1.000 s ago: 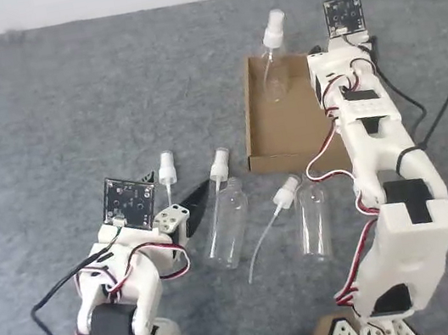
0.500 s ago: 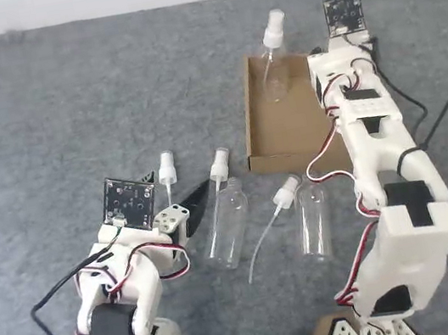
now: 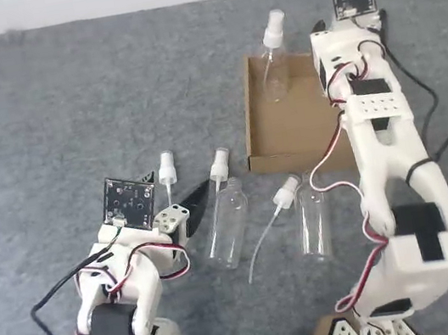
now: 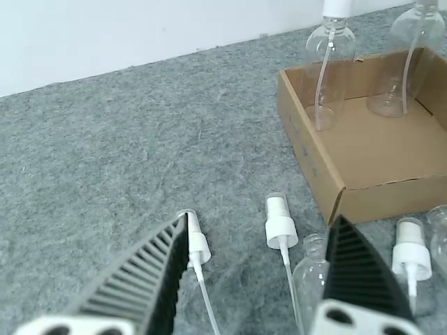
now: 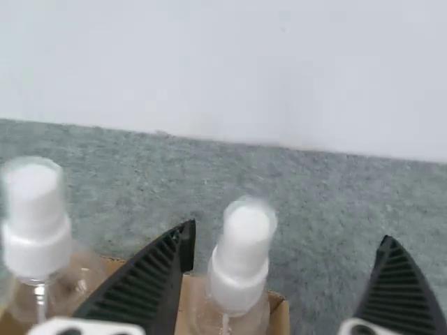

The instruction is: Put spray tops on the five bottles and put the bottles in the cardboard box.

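The clear plastic bottle (image 3: 226, 219) lying nearest the wide-spread left hand (image 4: 262, 222) is judged light, thin-walled and slippery, best taken mid-body.

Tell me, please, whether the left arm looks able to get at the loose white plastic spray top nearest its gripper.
Probably yes: the left gripper is open and the white plastic spray top sits beside one fingertip, with nothing between; a slight sideways shift should centre it.
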Controlling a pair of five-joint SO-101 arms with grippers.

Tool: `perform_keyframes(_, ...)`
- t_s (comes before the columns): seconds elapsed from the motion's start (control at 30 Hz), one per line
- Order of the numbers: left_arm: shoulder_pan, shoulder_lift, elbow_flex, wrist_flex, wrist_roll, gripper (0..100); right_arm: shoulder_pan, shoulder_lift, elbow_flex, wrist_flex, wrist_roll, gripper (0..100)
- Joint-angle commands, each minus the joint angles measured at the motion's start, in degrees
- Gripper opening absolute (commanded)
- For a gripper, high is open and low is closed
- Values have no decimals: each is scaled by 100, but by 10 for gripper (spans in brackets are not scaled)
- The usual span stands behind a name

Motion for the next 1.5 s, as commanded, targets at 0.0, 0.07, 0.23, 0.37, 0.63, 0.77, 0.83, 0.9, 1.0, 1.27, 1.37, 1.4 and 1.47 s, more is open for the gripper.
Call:
perform_keyframes(0.0,-26,-70,-48,-149,-44,294,-127,-963,-211,435,62,336)
perform_keyframes(0.07,-26,-70,-48,-149,-44,294,-145,-1262,-211,752,79,336)
perform_keyframes(0.23,-26,-70,-48,-149,-44,294,-171,-2097,-202,1789,79,336)
perform_keyframes(0.37,-26,-70,-48,-149,-44,294,-145,-2738,-185,2695,88,336)
perform_keyframes(0.63,-26,-70,-48,-141,-44,294,-119,-3741,-167,4699,88,336)
perform_keyframes(0.77,-26,-70,-48,-141,-44,294,4,-4092,-167,5947,44,336)
perform_keyframes(0.83,-26,-70,-48,-141,-44,294,321,-4145,-167,6308,44,336)
perform_keyframes(0.9,-26,-70,-48,-141,-44,294,769,-4075,-149,6422,44,336)
perform_keyframes(1.0,-26,-70,-48,-141,-44,294,1323,-3767,97,6316,35,336)
perform_keyframes(1.27,-26,-53,-48,-141,-44,294,1719,-2571,870,5815,-53,336)
perform_keyframes(1.37,-26,-44,-48,-141,-44,294,1701,-2202,958,5745,-457,336)
perform_keyframes(1.4,-26,-44,-48,-141,-35,294,1710,-2088,958,5710,-563,336)
perform_keyframes(1.47,-26,-44,-48,-141,-35,294,1710,-1886,958,5692,-730,336)
